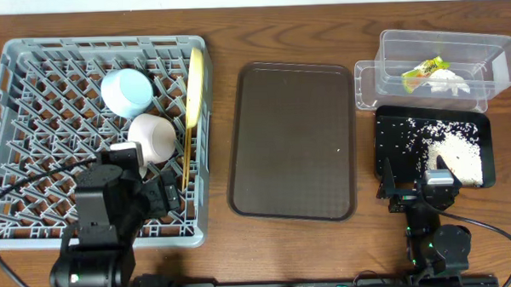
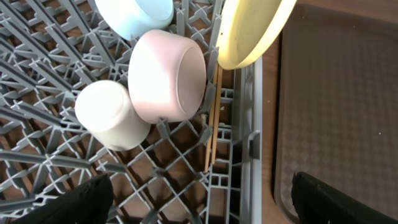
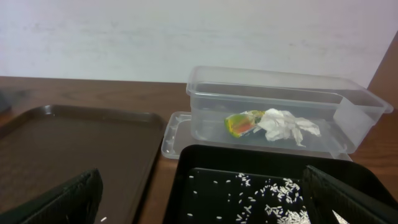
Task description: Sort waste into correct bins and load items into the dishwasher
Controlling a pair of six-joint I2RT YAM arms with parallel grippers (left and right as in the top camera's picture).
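Rice (image 1: 456, 158) lay loose in the black tray (image 1: 390, 134), heaped toward its right side. The crumpled green-and-yellow wrapper (image 1: 425, 72) sat inside the clear tub (image 1: 443, 36) beside a wad of white paper (image 1: 451, 84). Our right jaws stood apart over the near edge of the black tray, holding nothing.

In the grey rack (image 1: 33, 126) we saw the light blue bowl (image 1: 127, 90) and the white bowl (image 1: 153, 137) tipped on their sides among the pegs. The small white cup (image 2: 107, 115) was just beside the white bowl, and the yellow plate (image 1: 195, 86) stood on edge along the rack's right wall. The chopsticks (image 2: 213, 118) lay together between the white bowl and that wall. Our left jaws hung apart and empty above the rack's near right corner.

The brown tray (image 1: 294, 142) sat on the desk (image 1: 218, 42) between the rack and the two bins.
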